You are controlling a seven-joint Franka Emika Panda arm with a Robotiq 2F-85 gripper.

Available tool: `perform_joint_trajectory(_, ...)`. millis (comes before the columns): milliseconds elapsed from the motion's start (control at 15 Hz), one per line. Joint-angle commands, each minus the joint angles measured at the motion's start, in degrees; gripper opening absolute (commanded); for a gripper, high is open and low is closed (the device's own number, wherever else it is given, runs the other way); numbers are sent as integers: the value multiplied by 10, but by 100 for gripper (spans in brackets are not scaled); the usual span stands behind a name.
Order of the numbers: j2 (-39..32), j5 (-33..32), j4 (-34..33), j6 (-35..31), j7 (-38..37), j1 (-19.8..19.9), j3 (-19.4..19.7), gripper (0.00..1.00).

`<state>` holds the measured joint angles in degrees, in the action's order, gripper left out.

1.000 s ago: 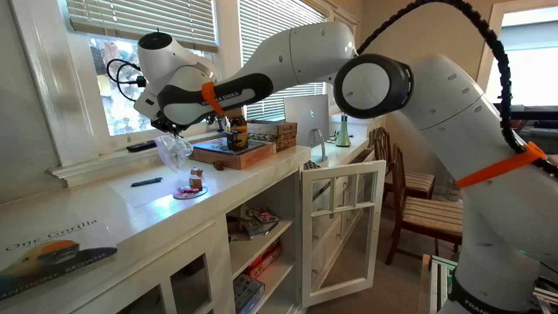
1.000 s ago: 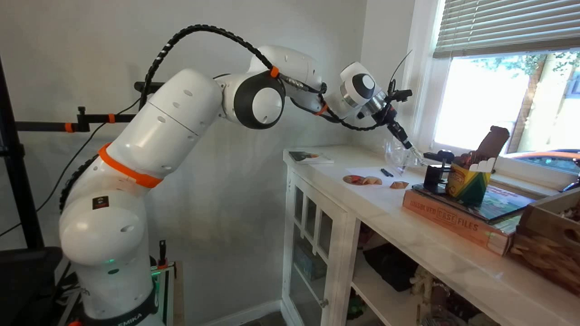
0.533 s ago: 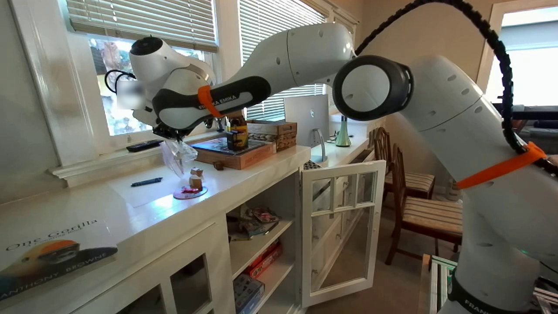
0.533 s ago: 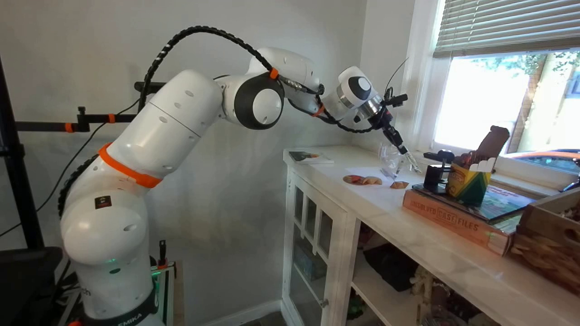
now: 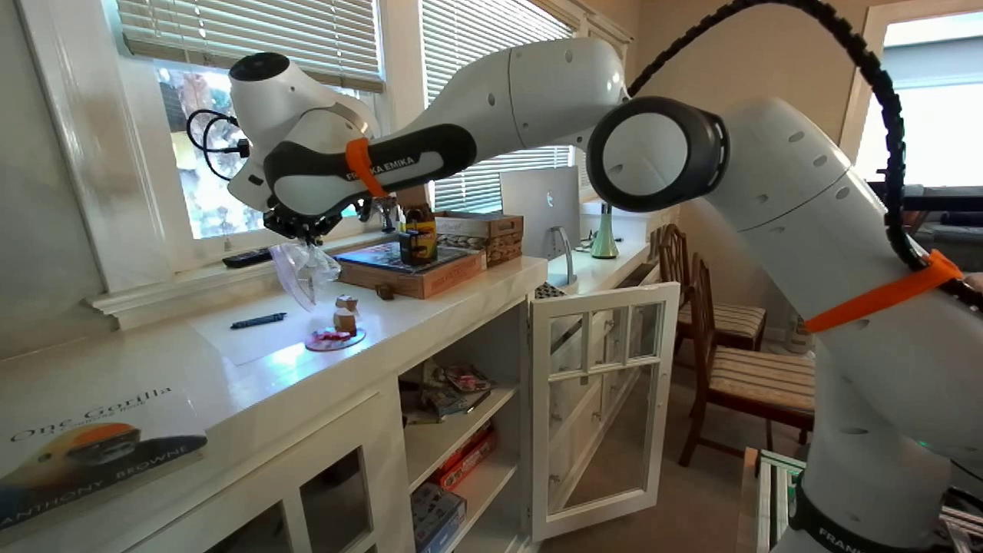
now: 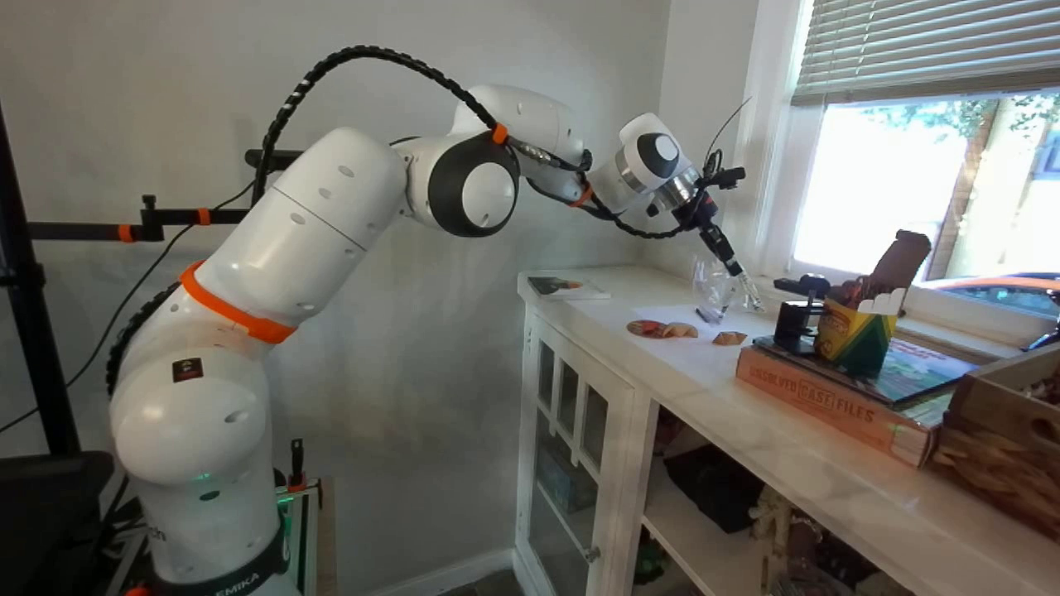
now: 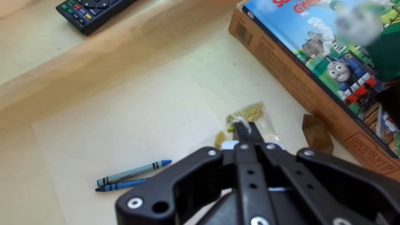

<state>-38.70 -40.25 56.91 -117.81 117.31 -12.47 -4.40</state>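
The gripper is pressed together, pinching the bag, which hangs over the cabinet top between its front and window edges, near the box. The bag looks limp, so a firm squeeze, slow travel and enough height should keep its lower tip off the crayons, paper and disc.

Desk, white. On it, in an exterior view: paper sheet; at its eight o'clock, book; at two, box, crate.

Bag in the fingers; in the wrist view, crayons on paper left, book on box right
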Motion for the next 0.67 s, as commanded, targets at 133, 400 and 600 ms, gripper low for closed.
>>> perform_joint_trajectory(133,3,4,-12,-6,-22,3,-4,0)
perform_joint_trajectory(400,9,60,-15,-12,0,26,-37,0)
perform_joint_trajectory(600,11,82,-15,-6,3,31,-42,0)
